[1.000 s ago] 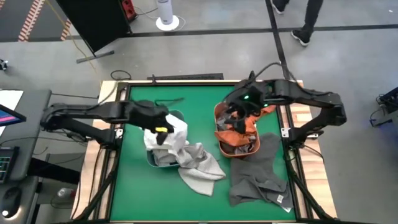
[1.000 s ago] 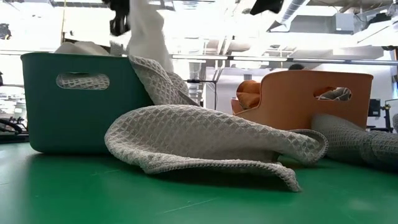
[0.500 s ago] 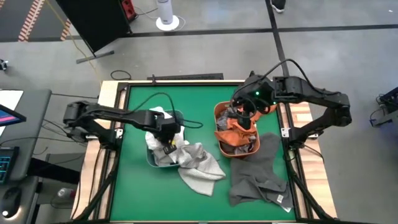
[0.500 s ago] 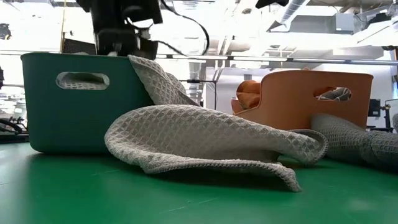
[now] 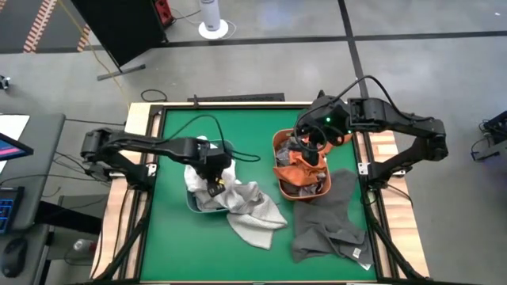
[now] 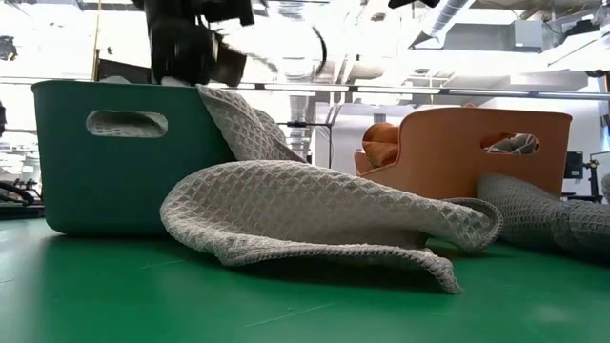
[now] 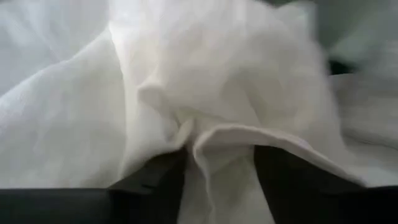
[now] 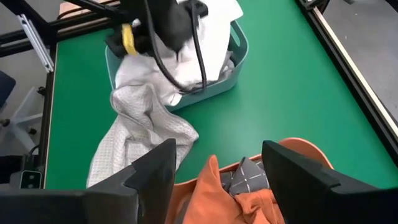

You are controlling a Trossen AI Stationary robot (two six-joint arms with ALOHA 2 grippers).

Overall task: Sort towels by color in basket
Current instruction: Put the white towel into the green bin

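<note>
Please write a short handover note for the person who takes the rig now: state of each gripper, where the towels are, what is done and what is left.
Left gripper: down in the teal basket, fingers apart with a fold of the white towel between them; whether it grips, I cannot tell.
Right gripper: open, empty, above the orange basket.
Done: white towel in the teal basket; rust-orange towel and a dark checked cloth in the orange basket.
Left: the light grey towel hangs over the teal basket's rim onto the table; the dark grey towel lies on the table beside the orange basket.
</note>
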